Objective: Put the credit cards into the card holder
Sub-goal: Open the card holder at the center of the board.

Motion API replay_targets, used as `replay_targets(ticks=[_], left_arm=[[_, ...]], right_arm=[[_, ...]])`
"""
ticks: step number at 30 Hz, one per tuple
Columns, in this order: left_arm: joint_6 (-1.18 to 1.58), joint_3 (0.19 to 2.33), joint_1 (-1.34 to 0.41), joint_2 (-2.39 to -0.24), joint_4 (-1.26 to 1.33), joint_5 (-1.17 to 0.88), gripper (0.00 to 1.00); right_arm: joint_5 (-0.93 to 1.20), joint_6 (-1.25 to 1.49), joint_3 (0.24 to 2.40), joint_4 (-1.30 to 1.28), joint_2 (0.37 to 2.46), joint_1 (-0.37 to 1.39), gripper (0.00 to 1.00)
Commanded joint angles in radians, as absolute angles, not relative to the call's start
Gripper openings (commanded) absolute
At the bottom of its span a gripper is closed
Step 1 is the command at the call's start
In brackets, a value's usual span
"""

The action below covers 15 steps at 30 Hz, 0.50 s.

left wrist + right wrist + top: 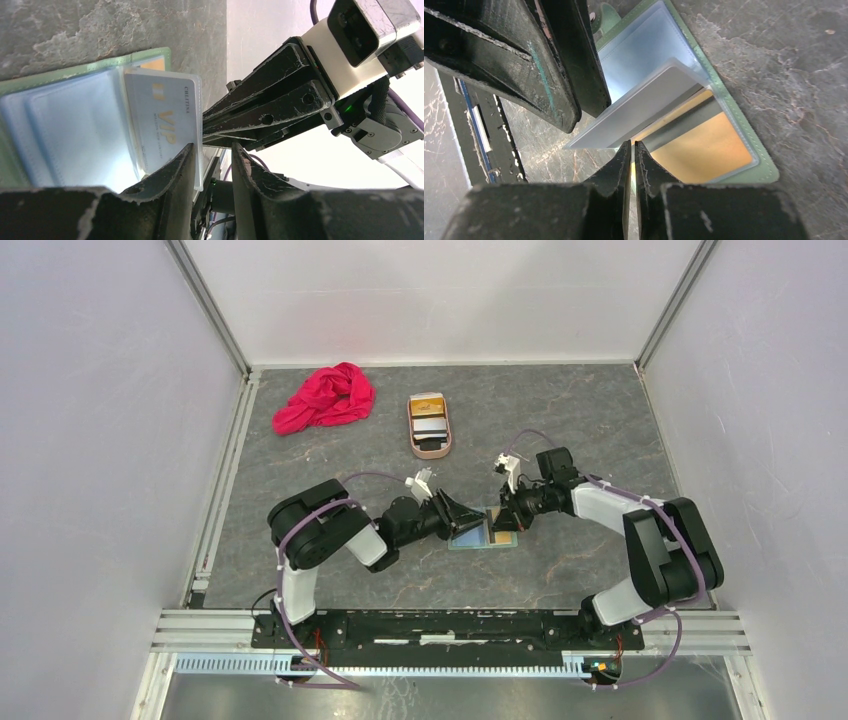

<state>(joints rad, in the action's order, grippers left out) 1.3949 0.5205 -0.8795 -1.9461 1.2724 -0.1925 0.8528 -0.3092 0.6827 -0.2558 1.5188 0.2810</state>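
My left gripper [212, 150] standing apart, white card [160, 115] edge lying between. My right gripper [632, 145] touching that edge, frame centre; grip undeterminable. Card sitting partway in wallet [90, 67].

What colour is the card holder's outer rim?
Sage green; the card holder is clearest in right wrist view.

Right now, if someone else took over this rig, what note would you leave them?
The left gripper is open over the open card holder, with a corner of the grey card in its gap.
The right gripper has its jaws nearly together at that card's outer edge; whether it grips is unclear.
Done: an orange card sits in a pocket. The grey card is partly in, its outer end raised.
Left: seat it, then fetch the cards from the tan tray.
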Motion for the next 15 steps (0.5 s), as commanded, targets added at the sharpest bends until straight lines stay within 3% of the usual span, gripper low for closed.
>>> replay_targets(ticks=[1,15], left_arm=[[1.377,0.57,-0.884,-1.958,1.251,-0.213,0.39],[1.331,0.662,-0.892,-1.997,1.142,-0.234,0.39]], right_arm=[[0.844,-0.335,0.715,-0.263,1.492,0.254,0.11],[0.834,-0.318,0.715,-0.264,1.513,0.199,0.06]])
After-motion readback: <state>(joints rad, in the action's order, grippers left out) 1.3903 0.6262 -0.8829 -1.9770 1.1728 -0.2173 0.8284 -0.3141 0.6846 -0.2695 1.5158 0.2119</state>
